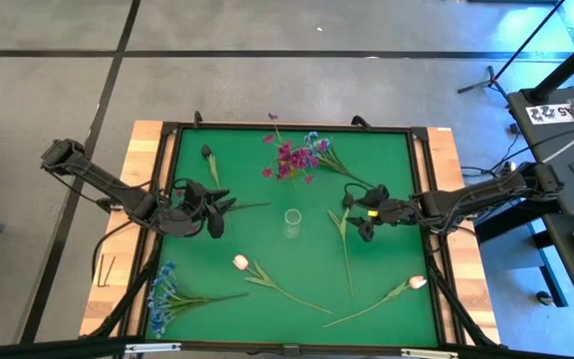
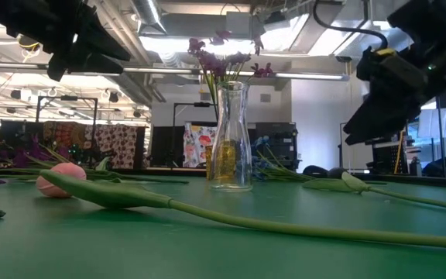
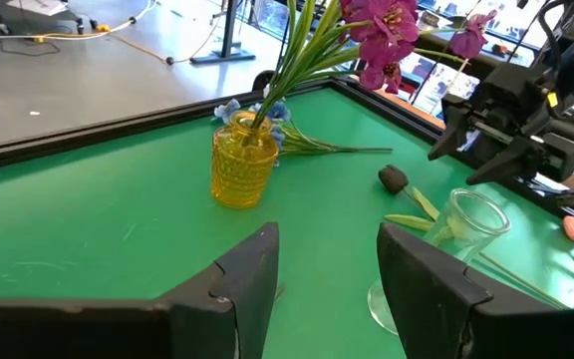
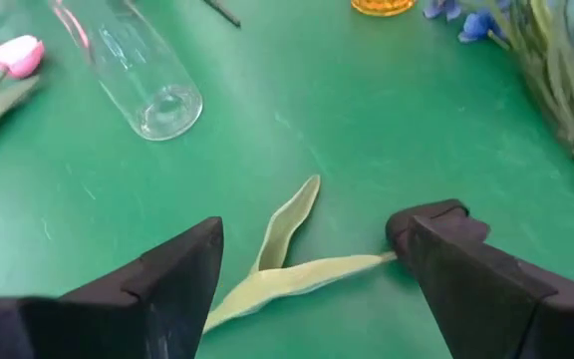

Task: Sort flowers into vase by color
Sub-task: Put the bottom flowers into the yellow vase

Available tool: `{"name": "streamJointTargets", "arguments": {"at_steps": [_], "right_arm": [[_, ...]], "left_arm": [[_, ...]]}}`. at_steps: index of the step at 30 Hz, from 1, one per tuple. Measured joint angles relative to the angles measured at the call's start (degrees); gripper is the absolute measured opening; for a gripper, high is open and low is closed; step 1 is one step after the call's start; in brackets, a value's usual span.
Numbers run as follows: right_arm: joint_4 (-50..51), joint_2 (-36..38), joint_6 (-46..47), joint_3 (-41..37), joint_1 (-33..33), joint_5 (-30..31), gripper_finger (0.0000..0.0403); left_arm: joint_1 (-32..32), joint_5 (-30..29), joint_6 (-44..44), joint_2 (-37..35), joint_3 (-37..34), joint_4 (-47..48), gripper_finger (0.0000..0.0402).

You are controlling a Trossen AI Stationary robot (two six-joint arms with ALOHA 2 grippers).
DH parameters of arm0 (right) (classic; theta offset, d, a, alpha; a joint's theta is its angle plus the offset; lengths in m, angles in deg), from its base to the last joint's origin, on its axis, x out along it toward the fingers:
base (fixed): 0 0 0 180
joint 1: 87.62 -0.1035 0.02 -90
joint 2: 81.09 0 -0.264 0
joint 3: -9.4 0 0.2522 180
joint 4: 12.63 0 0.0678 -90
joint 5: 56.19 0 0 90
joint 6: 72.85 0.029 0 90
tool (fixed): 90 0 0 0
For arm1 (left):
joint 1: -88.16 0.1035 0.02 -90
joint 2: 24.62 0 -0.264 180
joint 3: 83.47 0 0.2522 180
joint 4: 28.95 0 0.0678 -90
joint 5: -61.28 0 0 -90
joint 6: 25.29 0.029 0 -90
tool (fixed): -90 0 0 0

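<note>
Right gripper (image 4: pixel 307 274) open wide, hovering over a leafy stem (image 4: pixel 287 269) just right of the clear vase (image 1: pixel 291 223). Best lowered straight down so both fingers straddle the stem, not the loose leaf, then closed gently. Left gripper (image 3: pixel 327 279) also open, empty, waiting left of the clear vase. Purple flowers (image 1: pixel 292 160) already in a yellow vase (image 3: pixel 243 170) behind the clear vase. Blue flowers (image 1: pixel 167 294) and pink tulip (image 1: pixel 240 262) lying on the mat in front of the clear vase.
</note>
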Motion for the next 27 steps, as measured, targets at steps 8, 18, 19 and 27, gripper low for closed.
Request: {"name": "streamJointTargets", "arguments": {"at_steps": [8,18,19,27], "right_arm": [[-0.03,-4.76,7.72,-0.3,0.0,-1.38,0.0317],[8.43,-14.53,10.36,7.97,0.0,-5.15,0.0317],[10.14,-15.48,10.36,9.2,0.0,-5.15,0.0317],[19.35,-21.64,14.08,16.27,-0.3,-9.1,0.0317]], "left_arm": [[0.0,-0.02,0.0,0.0,-0.02,0.0,0.0166],[0.13,-0.02,-0.2,0.0,-0.02,0.0,0.0166],[0.13,-0.02,-0.2,0.0,-0.02,0.0,0.0166],[0.13,0.17,-0.21,0.0,-0.02,0.02,0.0166]]}}
